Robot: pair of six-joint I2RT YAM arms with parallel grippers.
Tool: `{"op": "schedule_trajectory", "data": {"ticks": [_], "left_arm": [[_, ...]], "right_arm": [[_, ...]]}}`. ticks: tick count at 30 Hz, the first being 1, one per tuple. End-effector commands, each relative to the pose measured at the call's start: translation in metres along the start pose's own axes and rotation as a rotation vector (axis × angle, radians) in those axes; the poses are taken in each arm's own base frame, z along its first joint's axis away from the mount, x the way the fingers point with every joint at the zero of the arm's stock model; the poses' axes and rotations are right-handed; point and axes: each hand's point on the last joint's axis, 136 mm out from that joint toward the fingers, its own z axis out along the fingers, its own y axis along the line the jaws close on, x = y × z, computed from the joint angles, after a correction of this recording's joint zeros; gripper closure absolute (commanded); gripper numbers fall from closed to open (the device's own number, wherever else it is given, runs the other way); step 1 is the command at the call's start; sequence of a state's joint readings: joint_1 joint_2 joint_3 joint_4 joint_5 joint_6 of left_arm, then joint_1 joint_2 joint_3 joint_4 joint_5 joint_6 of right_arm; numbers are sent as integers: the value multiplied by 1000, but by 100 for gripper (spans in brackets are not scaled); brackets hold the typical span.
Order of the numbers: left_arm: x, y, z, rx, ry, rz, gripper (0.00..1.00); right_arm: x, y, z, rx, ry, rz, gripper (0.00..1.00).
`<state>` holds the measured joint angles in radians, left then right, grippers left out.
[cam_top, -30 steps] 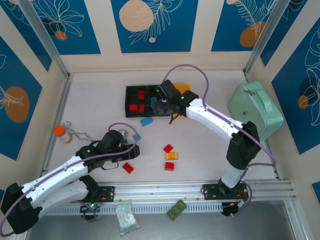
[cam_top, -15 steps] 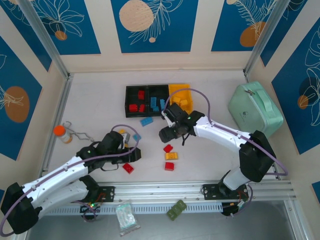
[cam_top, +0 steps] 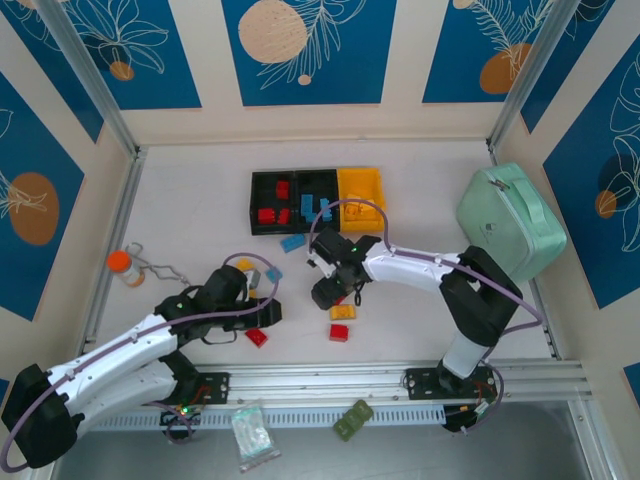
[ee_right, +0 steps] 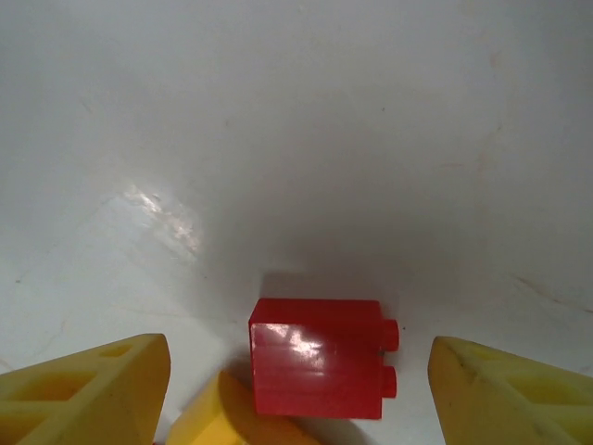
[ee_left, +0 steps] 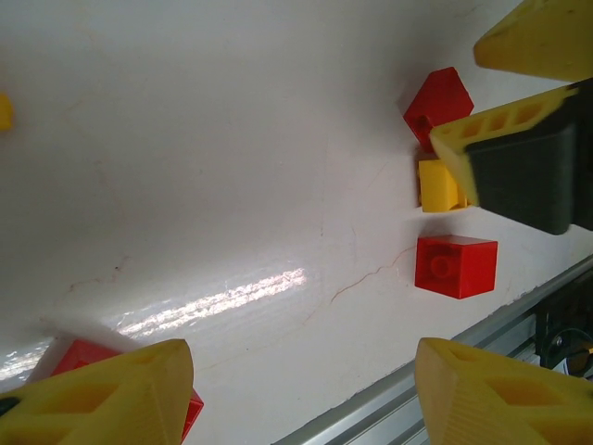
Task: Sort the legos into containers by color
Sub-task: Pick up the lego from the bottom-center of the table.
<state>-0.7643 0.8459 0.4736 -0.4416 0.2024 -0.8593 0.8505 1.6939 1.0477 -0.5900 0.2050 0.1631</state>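
Presently, right gripper (ee_right: 296,375) spread astride a red lego (ee_right: 320,369), left gripper (ee_left: 301,371) spread above table (ee_left: 232,167).

Right arm (cam_top: 410,268) folds inward, right fingers (ee_right: 83,389) parted; left arm (cam_top: 120,350) stretches forward, left fingers (ee_left: 111,389) parted.

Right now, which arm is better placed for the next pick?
Right. The right gripper is open with a red brick centred between its fingers; the left gripper has a second red brick off-centre, under one finger.
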Motion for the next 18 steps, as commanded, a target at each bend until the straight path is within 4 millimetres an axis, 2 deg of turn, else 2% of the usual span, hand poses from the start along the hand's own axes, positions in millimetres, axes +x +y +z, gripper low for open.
{"op": "schedule_trajectory", "data": {"ticks": [1, 5, 8, 13, 18], "left_arm": [[3, -1, 0, 11, 3, 3, 36], [3, 1, 1, 5, 2, -1, 36], [2, 2, 1, 3, -4, -2, 36], [3, 4, 3, -1, -2, -4, 36], [3, 4, 2, 4, -8, -10, 36]], "right_arm": [[2, 4, 6, -14, 27, -10, 26], [5, 3, 11, -8, 68, 20, 27], [7, 2, 14, -3, 90, 27, 31], [7, 0, 18, 13, 108, 33, 51], [3, -2, 15, 29, 90, 36, 60]]}}
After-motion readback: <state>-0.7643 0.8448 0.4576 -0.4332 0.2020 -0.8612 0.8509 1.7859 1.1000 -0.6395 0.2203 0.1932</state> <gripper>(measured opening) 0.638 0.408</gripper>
